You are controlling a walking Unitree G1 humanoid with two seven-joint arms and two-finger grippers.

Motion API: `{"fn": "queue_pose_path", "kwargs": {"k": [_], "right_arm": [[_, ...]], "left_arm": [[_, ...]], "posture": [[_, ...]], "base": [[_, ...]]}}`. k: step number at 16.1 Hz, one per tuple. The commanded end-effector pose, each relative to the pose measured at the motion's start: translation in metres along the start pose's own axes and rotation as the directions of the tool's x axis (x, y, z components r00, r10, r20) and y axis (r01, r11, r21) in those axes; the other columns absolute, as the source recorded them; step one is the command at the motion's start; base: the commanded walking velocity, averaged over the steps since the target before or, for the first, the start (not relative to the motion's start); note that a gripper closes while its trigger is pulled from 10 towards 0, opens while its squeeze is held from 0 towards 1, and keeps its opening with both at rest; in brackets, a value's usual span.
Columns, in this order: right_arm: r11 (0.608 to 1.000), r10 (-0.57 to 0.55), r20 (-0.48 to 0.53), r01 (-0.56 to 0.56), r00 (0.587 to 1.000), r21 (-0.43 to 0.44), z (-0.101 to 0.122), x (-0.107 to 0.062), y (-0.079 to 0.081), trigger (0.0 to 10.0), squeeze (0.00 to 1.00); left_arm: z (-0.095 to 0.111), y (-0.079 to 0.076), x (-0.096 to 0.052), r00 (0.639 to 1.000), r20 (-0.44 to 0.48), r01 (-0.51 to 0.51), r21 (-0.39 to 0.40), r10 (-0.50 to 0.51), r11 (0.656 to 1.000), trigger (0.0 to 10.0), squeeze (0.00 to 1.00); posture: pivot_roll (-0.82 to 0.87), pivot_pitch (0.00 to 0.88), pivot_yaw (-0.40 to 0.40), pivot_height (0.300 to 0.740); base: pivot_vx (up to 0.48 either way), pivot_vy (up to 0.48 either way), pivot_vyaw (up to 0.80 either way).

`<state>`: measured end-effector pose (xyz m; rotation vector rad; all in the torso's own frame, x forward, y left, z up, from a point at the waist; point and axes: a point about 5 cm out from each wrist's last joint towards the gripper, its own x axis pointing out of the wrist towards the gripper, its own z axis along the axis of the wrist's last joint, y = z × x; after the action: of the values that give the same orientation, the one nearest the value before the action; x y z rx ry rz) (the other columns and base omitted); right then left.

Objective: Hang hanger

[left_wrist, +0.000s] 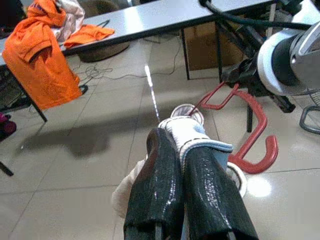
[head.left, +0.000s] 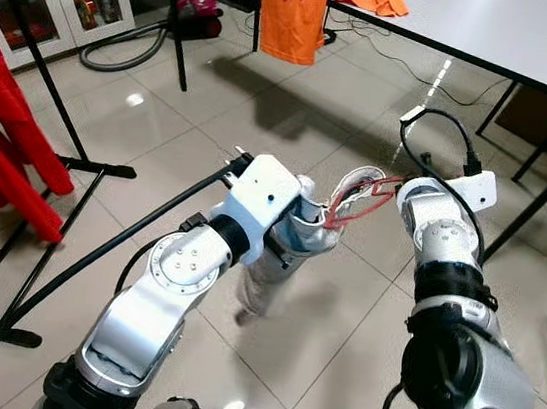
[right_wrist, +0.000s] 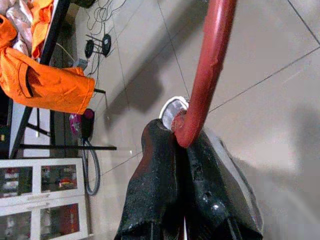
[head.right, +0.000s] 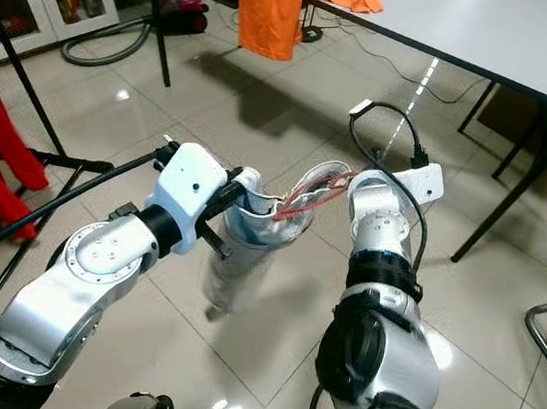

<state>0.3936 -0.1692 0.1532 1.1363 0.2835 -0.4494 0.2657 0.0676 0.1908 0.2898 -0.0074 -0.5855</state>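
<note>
A pale grey and light-blue garment (head.left: 274, 260) hangs in front of me above the tiled floor. My left gripper (left_wrist: 175, 145) is shut on its collar. A red hanger (head.left: 356, 203) is partly tucked into the neck opening, its curved end (left_wrist: 255, 150) sticking out beside the collar. My right gripper (right_wrist: 180, 137) is shut on the hanger's red bar (right_wrist: 210, 65), just right of the garment and close to the left gripper (head.left: 303, 211).
A black clothes rack (head.left: 59, 106) with red garments (head.left: 1, 128) stands at the left, and a black bar (head.left: 96, 252) slants across near my left arm. Ahead, a grey table (head.left: 498, 32) carries an orange shirt (head.left: 294, 11). A vacuum cleaner (head.left: 198, 13) lies behind.
</note>
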Motion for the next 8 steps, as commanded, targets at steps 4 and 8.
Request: {"fn": "queue_pose_path", "kwargs": {"k": [4,8], "right_arm": [[0.998,-0.023,0.030,0.021,0.999,0.065,0.011,0.002,0.000,10.0,0.00],[0.992,-0.012,0.030,0.008,0.999,0.124,0.017,0.003,0.005,10.0,0.00]], "left_arm": [[0.012,0.001,-0.003,0.999,0.046,-0.001,0.023,0.000,1.000,10.0,0.00],[0.001,0.004,-0.003,1.000,-0.014,-0.024,0.072,0.025,0.997,10.0,0.00]], "posture": [[0.01,0.115,0.003,0.740],[0.01,0.115,0.006,0.740]], "base": [[0.000,0.000,0.00],[0.000,0.000,0.00]]}}
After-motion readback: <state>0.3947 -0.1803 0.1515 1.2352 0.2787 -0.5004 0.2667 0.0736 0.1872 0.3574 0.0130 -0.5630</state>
